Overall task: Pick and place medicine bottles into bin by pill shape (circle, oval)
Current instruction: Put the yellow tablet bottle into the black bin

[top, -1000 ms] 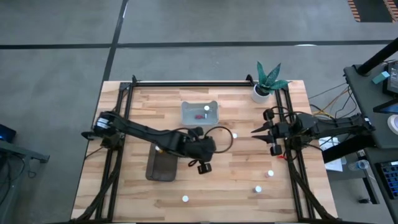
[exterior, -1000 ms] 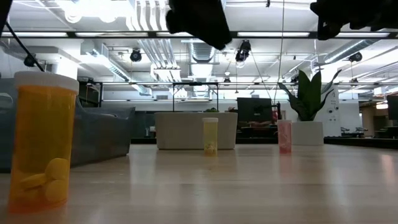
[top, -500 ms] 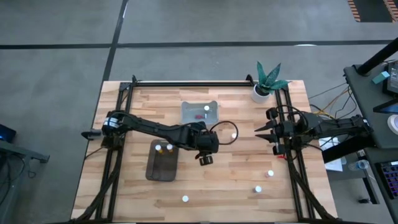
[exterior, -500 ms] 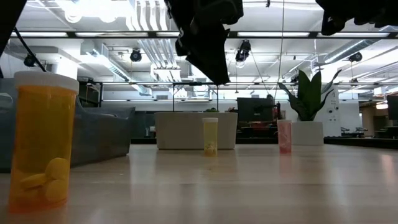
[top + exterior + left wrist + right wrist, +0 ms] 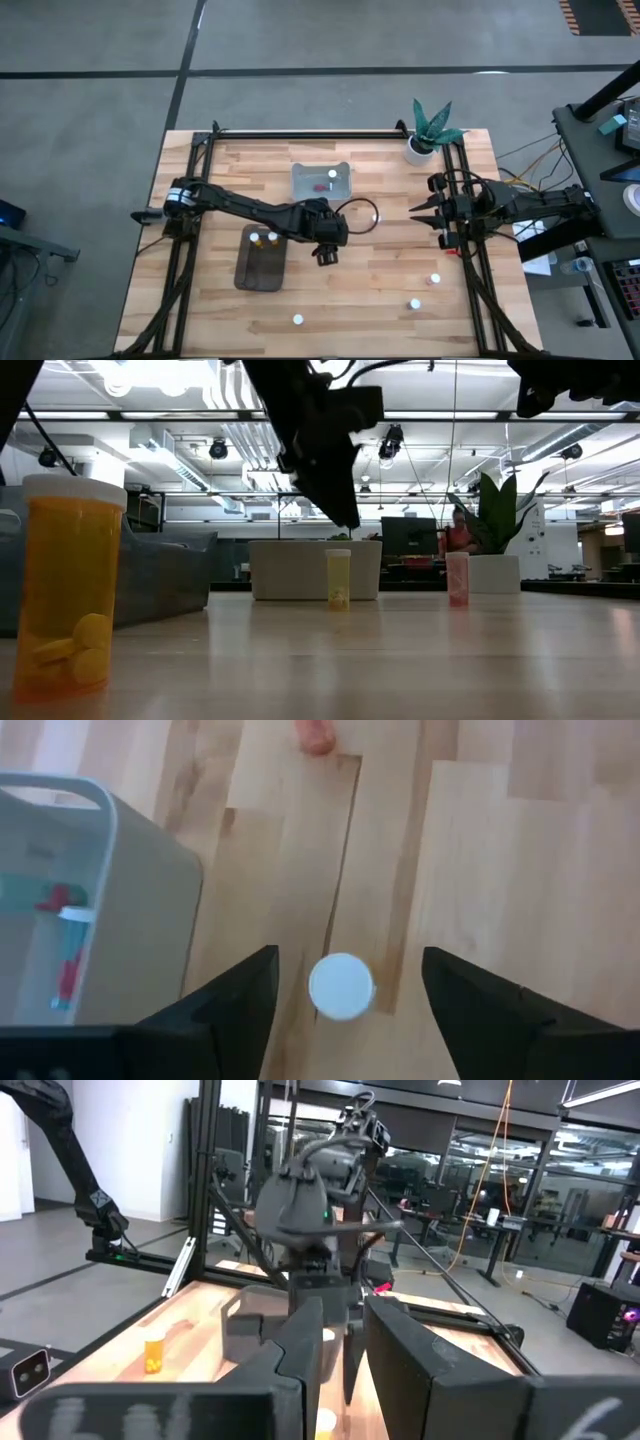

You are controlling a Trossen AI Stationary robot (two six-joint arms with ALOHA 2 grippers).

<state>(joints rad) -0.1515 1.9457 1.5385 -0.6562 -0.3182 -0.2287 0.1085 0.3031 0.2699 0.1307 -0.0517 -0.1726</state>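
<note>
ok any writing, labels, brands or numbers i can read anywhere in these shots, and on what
None can be read.
Nearest amber medicine bottle: no label shows on the side facing the low camera, only pills inside.
Small yellow bottle and pink bottle: too small to tell.
White cap under the open left pincer: plain, no print.
Clear bin: no marking visible.
Background room equipment: too blurred to read.

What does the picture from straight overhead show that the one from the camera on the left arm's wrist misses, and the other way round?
Only the overhead view shows the whole table, both arms, the dark bin, the plant pot and the scattered bottles. Only the left wrist view shows the left gripper open around a white-capped bottle on the wood. Both show the clear bin with a bottle inside.
</note>
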